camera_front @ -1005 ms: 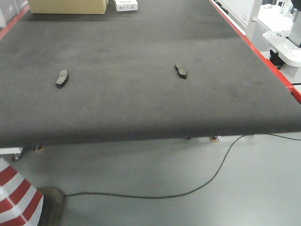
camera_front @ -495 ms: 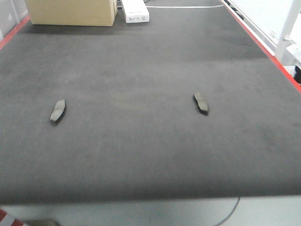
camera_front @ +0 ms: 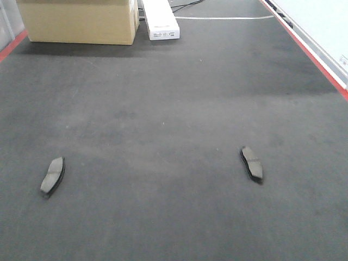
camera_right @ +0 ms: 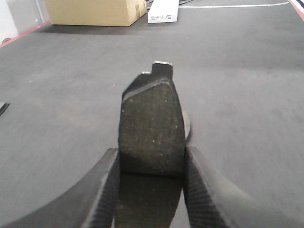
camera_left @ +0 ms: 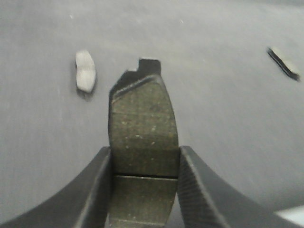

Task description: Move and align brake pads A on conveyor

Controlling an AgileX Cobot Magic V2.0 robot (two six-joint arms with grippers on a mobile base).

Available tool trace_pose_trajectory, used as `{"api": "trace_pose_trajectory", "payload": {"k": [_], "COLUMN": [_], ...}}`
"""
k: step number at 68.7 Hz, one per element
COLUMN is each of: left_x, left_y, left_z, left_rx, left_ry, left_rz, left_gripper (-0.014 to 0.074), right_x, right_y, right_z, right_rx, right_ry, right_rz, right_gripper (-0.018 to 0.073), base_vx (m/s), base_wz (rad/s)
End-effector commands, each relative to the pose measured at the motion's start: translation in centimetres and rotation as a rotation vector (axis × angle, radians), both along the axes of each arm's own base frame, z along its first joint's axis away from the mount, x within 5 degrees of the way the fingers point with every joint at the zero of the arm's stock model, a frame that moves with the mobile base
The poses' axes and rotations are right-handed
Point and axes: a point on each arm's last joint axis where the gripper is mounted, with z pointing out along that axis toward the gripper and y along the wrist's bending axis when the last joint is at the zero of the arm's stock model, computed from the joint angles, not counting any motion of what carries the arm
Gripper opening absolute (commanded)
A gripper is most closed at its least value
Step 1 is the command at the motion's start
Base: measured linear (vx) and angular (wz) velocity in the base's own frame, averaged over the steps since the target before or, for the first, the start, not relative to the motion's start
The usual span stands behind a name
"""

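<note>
Both my jaws pinch flat dark-grey curved brake pads: left-held pad [camera_left: 142,137], right-held pad [camera_right: 152,128]. I should lower each onto the charcoal carpet-like conveyor belt [camera_front: 163,109], parallel with the two lying pads [camera_front: 53,175] [camera_front: 252,163].

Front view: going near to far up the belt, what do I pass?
Left brake pad → right brake pad, slightly farther → far back, cardboard box and white box side by side at about the same depth. All lie on the conveyor.
</note>
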Motion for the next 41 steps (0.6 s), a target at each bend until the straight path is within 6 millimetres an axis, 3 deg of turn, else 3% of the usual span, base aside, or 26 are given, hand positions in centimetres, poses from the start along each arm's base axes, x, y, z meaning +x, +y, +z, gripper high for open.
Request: {"api": "trace_pose_trajectory", "payload": {"k": [1,41], "left_x": [0.42,0.42], "left_y": [-0.25,-0.25], "left_z": [1.36,1.36], "left_rx": [-0.032,-0.032], "left_ry": [-0.090,-0.090], "left_rz": [-0.011,-0.011], "left_gripper": [-0.0006,-0.0006], "right_x": [0.08,0.08], "right_y": [0.11,0.11], "right_z": [1.75,1.75], "right_rx": [0.008,0.008], "right_ry": [-0.118,-0.118], "right_rz": [0.017,0.017], "right_gripper": [-0.0004,-0.0004], "base_vx": [0.27,0.09], "base_wz": [0.04,0.02]}}
